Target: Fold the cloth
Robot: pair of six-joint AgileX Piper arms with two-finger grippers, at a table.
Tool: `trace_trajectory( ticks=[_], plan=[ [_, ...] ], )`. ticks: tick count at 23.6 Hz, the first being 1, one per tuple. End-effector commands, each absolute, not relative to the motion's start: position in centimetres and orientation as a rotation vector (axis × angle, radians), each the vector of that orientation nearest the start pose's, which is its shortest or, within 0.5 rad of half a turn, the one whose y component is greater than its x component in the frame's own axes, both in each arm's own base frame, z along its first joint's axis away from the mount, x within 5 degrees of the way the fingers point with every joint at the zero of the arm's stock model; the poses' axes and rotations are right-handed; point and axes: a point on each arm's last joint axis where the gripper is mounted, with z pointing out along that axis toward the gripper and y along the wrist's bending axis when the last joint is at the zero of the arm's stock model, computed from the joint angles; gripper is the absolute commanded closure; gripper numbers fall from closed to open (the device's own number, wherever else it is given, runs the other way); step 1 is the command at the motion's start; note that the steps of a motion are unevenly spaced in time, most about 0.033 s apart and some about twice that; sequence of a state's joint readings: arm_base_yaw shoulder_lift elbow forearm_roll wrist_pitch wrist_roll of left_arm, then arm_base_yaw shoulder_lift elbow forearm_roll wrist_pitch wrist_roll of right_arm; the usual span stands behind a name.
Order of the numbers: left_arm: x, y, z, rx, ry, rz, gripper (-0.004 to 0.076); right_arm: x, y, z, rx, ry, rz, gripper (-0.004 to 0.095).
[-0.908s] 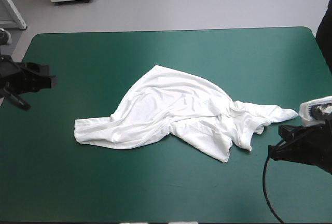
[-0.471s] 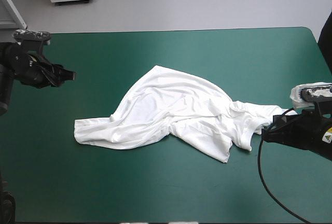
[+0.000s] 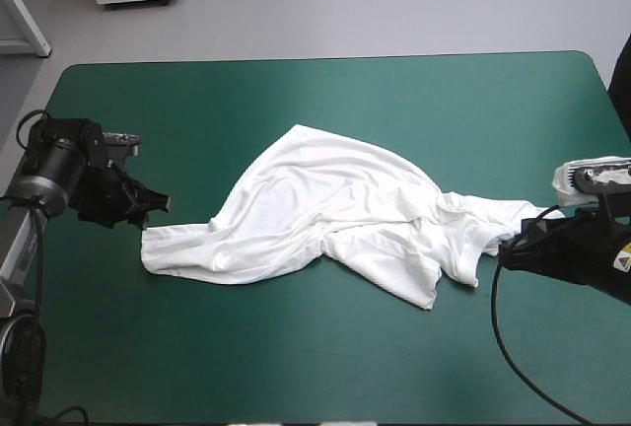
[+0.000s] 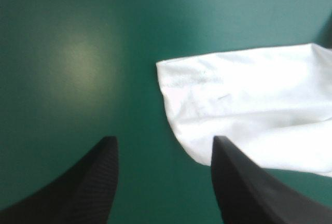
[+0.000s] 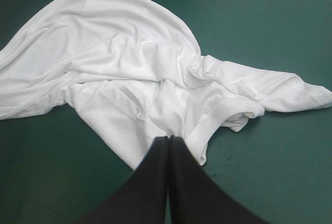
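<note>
The left gripper (image 4: 163, 142) hangs with fingers apart, a corner of the crumpled white T-shirt (image 4: 249, 115) lying on the teal-green cover (image 4: 78, 53) just ahead and off toward one finger; closing from here risks missing it. The right gripper (image 5: 168, 140), fingers pressed together well above the T-shirt's level, could, if lowered like this, shove it rather than grasp it.

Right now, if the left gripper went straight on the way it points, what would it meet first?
Most likely the T-shirt: its near corner lies just ahead of the open left gripper, offset toward one of the fingers. How high the gripper is above the teal-green cover is unclear, so it could touch the cover first.
</note>
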State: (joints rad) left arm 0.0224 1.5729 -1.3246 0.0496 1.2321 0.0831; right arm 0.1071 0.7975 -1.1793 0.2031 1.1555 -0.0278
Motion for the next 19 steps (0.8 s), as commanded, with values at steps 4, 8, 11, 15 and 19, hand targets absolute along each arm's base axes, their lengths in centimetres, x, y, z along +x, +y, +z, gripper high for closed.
trace_trajectory(
  ticks=[4,8,11,15,19],
  plan=[
    [30.3,0.8,26.9,0.021,2.959,0.025,0.0331,11.2,2.9,43.8,-0.157,2.180,0.291,0.0908],
    [30.9,0.7,25.0,0.005,2.965,0.006,0.0331,11.2,2.8,43.8,-0.157,2.183,0.276,0.0908],
    [31.6,0.7,23.0,0.000,3.022,0.004,0.0331,11.1,2.7,43.6,-0.162,2.209,0.272,0.0908],
    [32.7,0.4,20.7,-0.100,3.050,-0.047,0.0379,11.0,2.7,43.4,-0.155,2.237,0.263,0.0908],
    [32.9,0.6,20.5,-0.064,3.035,-0.012,0.0743,11.5,1.6,43.2,0.041,2.257,0.191,0.0890]
  ],
)
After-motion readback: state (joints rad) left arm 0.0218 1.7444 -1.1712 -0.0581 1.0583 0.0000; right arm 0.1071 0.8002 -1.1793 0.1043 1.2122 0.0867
